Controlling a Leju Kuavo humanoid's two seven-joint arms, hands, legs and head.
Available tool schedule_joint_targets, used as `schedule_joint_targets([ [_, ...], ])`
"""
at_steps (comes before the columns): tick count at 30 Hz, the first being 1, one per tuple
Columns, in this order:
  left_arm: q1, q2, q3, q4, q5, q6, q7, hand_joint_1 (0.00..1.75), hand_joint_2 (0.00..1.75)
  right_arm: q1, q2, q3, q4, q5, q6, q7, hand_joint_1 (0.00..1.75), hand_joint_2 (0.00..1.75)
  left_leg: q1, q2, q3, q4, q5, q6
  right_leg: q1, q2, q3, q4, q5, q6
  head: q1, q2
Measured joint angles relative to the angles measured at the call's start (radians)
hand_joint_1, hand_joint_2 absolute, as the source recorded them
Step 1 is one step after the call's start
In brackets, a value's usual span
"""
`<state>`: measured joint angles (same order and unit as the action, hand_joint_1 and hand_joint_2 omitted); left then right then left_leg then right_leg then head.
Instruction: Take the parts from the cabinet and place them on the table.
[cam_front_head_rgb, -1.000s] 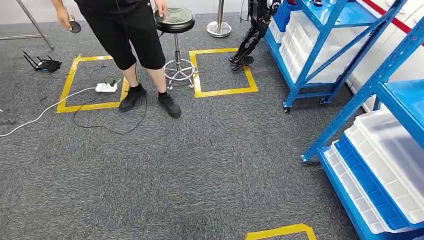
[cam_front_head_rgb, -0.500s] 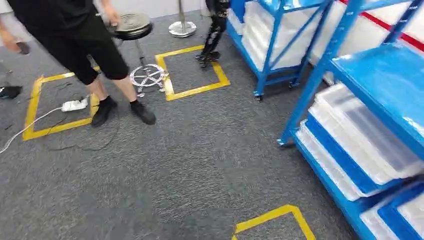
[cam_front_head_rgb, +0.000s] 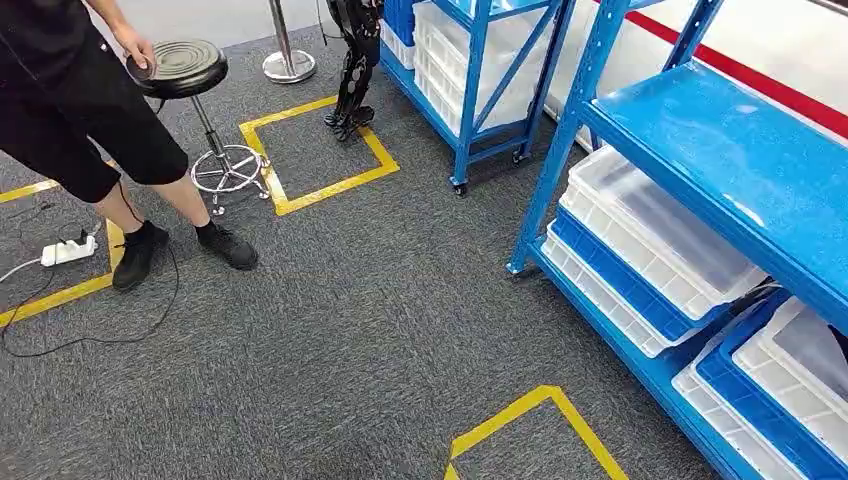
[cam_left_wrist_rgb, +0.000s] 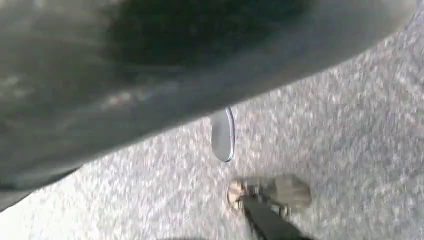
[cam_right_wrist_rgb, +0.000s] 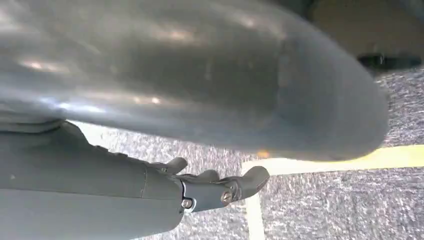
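Observation:
A blue cabinet rack (cam_front_head_rgb: 700, 150) stands at the right in the head view. On its lower shelf a white bin (cam_front_head_rgb: 660, 235) sits stacked on a blue bin (cam_front_head_rgb: 610, 275), and further white and blue bins (cam_front_head_rgb: 790, 390) lie at the near right. I cannot make out any parts inside them. In the right wrist view my right hand (cam_right_wrist_rgb: 215, 187) hangs over grey carpet and yellow tape, fingers loosely extended and holding nothing. The left wrist view is blurred: a grey cover (cam_left_wrist_rgb: 150, 65) above carpet, and the fingers cannot be read.
A person in black shorts (cam_front_head_rgb: 90, 130) stands at the back left with a hand on a black stool (cam_front_head_rgb: 185, 65). A second blue rack (cam_front_head_rgb: 470, 60), another robot's legs (cam_front_head_rgb: 352, 70), a power strip (cam_front_head_rgb: 68, 250) and yellow floor squares (cam_front_head_rgb: 320, 150) (cam_front_head_rgb: 540, 420) are around.
The camera has turned right: the person, stool and tape squares slid left in the picture, and the blue rack with its bins now takes up the right side, closer.

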<state>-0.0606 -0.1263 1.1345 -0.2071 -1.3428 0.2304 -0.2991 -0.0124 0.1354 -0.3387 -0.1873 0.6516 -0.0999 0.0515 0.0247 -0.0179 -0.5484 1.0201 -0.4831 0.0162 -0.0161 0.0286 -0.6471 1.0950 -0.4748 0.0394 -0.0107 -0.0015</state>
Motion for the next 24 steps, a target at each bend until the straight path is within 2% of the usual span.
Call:
schedule_joint_targets([
  [1, 0.001, 0.0, 0.0, 0.0, 0.0, 0.001, 0.0, 0.0, 0.0, -0.005, 0.0, 0.0, 0.0, 0.0, 0.0, 0.0, 0.0, 0.0, -0.004, 0.016, 0.0, 0.0, -0.002, 0.008, -0.002, -0.011, -0.04, 0.075, -0.032, -0.006, 0.002, 0.0],
  [2, 0.001, 0.0, 0.0, 0.0, 0.0, 0.001, 0.0, 0.0, 0.0, -0.007, 0.0, 0.0, 0.0, 0.0, 0.0, 0.0, 0.0, 0.0, -0.005, 0.032, -0.001, 0.0, -0.002, 0.008, -0.003, -0.015, -0.076, 0.146, -0.057, -0.009, 0.002, 0.0],
  [3, 0.002, 0.001, 0.0, 0.0, 0.0, 0.001, 0.0, 0.0, 0.0, -0.009, 0.001, 0.0, 0.0, 0.0, 0.0, 0.0, 0.0, 0.0, -0.007, 0.045, -0.001, 0.0, -0.003, 0.009, -0.003, -0.016, -0.104, 0.199, -0.072, -0.008, 0.001, 0.0],
  [4, 0.001, 0.001, 0.0, 0.0, 0.0, 0.001, 0.0, 0.0, 0.0, -0.007, 0.001, 0.0, 0.0, 0.0, 0.0, 0.0, 0.0, 0.0, -0.007, 0.059, -0.001, 0.0, -0.004, 0.009, -0.005, -0.017, -0.11, 0.211, -0.068, -0.001, 0.002, 0.0],
  [5, 0.001, 0.0, 0.0, 0.0, 0.0, 0.001, 0.0, 0.0, 0.0, -0.005, 0.0, 0.0, 0.0, 0.0, 0.0, 0.0, 0.0, 0.0, -0.007, 0.071, 0.0, 0.0, -0.006, 0.008, -0.006, -0.02, -0.089, 0.174, -0.048, 0.009, 0.002, 0.0],
  [6, 0.001, 0.0, 0.0, 0.0, 0.0, 0.0, -0.002, 0.0, 0.0, -0.004, 0.0, -0.001, 0.0, 0.0, 0.0, 0.0, 0.0, 0.0, -0.006, 0.083, 0.002, 0.0, -0.008, 0.005, -0.008, -0.029, -0.047, 0.097, -0.019, 0.02, 0.003, 0.0],
  [7, 0.001, 0.0, 0.0, 0.0, 0.0, 0.0, -0.003, 0.0, 0.0, -0.005, 0.0, -0.001, 0.0, 0.0, 0.0, -0.001, 0.0, 0.0, -0.006, 0.093, 0.005, 0.001, -0.011, 0.001, -0.008, -0.056, 0.006, 0.004, 0.009, 0.028, 0.002, 0.0],
  [8, 0.001, 0.0, 0.0, 0.0, 0.0, 0.0, -0.004, 0.0, 0.0, -0.009, 0.001, -0.001, 0.0, 0.0, 0.0, -0.002, 0.0, 0.0, -0.01, 0.102, 0.009, 0.001, -0.014, -0.004, -0.007, -0.117, 0.049, -0.067, 0.021, 0.026, 0.005, 0.0],
  [9, 0.003, 0.0, 0.0, 0.0, 0.001, 0.0, -0.005, 0.0, 0.0, -0.015, 0.0, -0.001, 0.0, 0.0, 0.0, -0.002, 0.0, 0.0, -0.017, 0.116, 0.01, 0.003, -0.023, -0.016, 0.002, -0.117, 0.057, -0.074, 0.025, 0.017, 0.008, 0.0],
  [10, 0.003, 0.002, 0.0, 0.0, 0.001, 0.0, -0.007, 0.0, 0.0, -0.017, 0.002, -0.001, 0.0, 0.001, 0.0, -0.002, 0.0, 0.0, -0.016, 0.121, 0.014, 0.002, -0.024, -0.02, 0.002, -0.103, 0.054, -0.074, 0.03, 0.007, 0.003, 0.0],
  [12, -0.003, 0.002, 0.0, 0.0, 0.002, -0.005, -0.014, 0.0, 0.0, -0.011, 0.0, -0.001, 0.0, 0.005, 0.0, -0.002, 0.0, 0.0, -0.011, 0.144, 0.028, -0.008, -0.023, -0.03, 0.011, -0.081, 0.039, -0.075, 0.028, -0.005, 0.005, 0.0],
  [13, -0.006, 0.001, 0.0, 0.0, 0.002, -0.008, -0.019, 0.0, 0.0, -0.011, -0.001, -0.001, 0.0, 0.006, 0.0, -0.002, 0.0, 0.0, -0.01, 0.156, 0.032, -0.008, -0.03, -0.04, 0.006, -0.067, 0.059, -0.08, 0.032, -0.015, 0.006, 0.0],
  [14, -0.007, 0.001, 0.0, 0.0, 0.002, -0.008, -0.021, 0.0, 0.0, -0.008, -0.001, -0.001, 0.0, 0.006, -0.001, -0.002, 0.0, 0.0, -0.002, 0.111, 0.033, 0.009, -0.043, -0.044, -0.008, -0.053, 0.06, -0.086, 0.033, -0.021, 0.002, 0.0],
  [15, -0.007, 0.001, 0.0, 0.0, 0.002, -0.009, -0.024, 0.0, 0.0, -0.007, -0.001, -0.001, 0.0, 0.006, -0.001, -0.002, 0.0, 0.0, -0.001, 0.067, 0.016, 0.053, -0.075, -0.042, -0.008, -0.046, 0.063, -0.086, 0.034, -0.027, -0.004, 0.0],
  [16, -0.006, 0.001, 0.0, 0.0, 0.002, -0.01, -0.025, 0.0, 0.0, -0.008, 0.0, -0.001, 0.0, 0.008, -0.002, -0.002, 0.0, 0.0, -0.001, 0.038, -0.02, 0.131, -0.12, -0.041, -0.007, -0.036, 0.063, -0.085, 0.033, -0.035, -0.008, 0.0],
  [17, -0.005, 0.001, 0.0, 0.0, 0.001, -0.011, -0.025, 0.0, 0.0, -0.01, 0.001, -0.001, 0.0, 0.01, -0.002, -0.002, 0.0, 0.0, -0.002, 0.024, -0.062, 0.217, -0.158, -0.042, -0.005, -0.02, 0.063, -0.085, 0.033, -0.036, -0.01, 0.0],
  [18, -0.003, 0.001, 0.0, 0.0, 0.001, -0.012, -0.026, 0.0, 0.0, -0.01, 0.001, -0.001, 0.0, 0.01, -0.002, -0.002, 0.0, 0.0, -0.002, 0.018, -0.096, 0.28, -0.178, -0.041, -0.002, -0.006, 0.063, -0.085, 0.032, -0.036, -0.008, 0.0],
  [19, -0.001, 0.001, 0.0, 0.0, 0.001, -0.012, -0.026, 0.0, 0.0, -0.01, 0.002, -0.001, 0.0, 0.01, -0.002, -0.002, 0.0, 0.0, -0.002, 0.016, -0.119, 0.312, -0.174, -0.041, 0.0, 0.013, 0.065, -0.084, 0.032, -0.037, -0.01, 0.0],
  [20, 0.0, 0.001, 0.0, 0.0, 0.002, -0.012, -0.027, 0.0, 0.0, -0.009, 0.0, -0.001, 0.0, 0.01, -0.002, -0.002, 0.0, 0.0, -0.002, 0.014, -0.117, 0.293, -0.148, -0.039, 0.0, 0.027, 0.068, -0.084, 0.032, -0.037, -0.008, 0.0],
  [21, 0.0, 0.002, 0.0, 0.0, 0.002, -0.012, -0.027, 0.0, 0.0, -0.008, 0.0, -0.001, 0.0, 0.01, -0.002, -0.001, 0.0, 0.0, -0.002, 0.013, -0.096, 0.234, -0.102, -0.037, 0.0, 0.044, 0.071, -0.083, 0.031, -0.036, -0.01, 0.0],
  [22, 0.0, 0.002, 0.0, 0.0, 0.002, -0.012, -0.03, 0.0, 0.0, -0.008, 0.0, -0.001, 0.0, 0.01, -0.002, -0.001, 0.0, 0.0, 0.001, 0.002, -0.061, 0.15, -0.05, -0.037, -0.001, 0.06, 0.074, -0.083, 0.031, -0.036, -0.009, 0.0],
  [23, 0.0, 0.002, 0.0, 0.0, 0.002, -0.012, -0.034, 0.0, 0.0, -0.008, 0.0, -0.001, 0.0, 0.01, -0.002, 0.0, 0.0, 0.0, 0.007, -0.03, -0.027, 0.067, -0.007, -0.037, -0.001, 0.074, 0.075, -0.081, 0.029, -0.033, -0.009, 0.0],
  [24, 0.001, 0.001, 0.0, 0.0, 0.003, -0.016, -0.038, 0.0, 0.0, -0.01, 0.0, -0.001, 0.0, 0.01, -0.002, 0.002, 0.0, 0.0, 0.007, -0.072, -0.011, 0.024, -0.01, -0.038, 0.008, 0.083, 0.07, -0.074, 0.027, -0.027, -0.009, 0.0],
])
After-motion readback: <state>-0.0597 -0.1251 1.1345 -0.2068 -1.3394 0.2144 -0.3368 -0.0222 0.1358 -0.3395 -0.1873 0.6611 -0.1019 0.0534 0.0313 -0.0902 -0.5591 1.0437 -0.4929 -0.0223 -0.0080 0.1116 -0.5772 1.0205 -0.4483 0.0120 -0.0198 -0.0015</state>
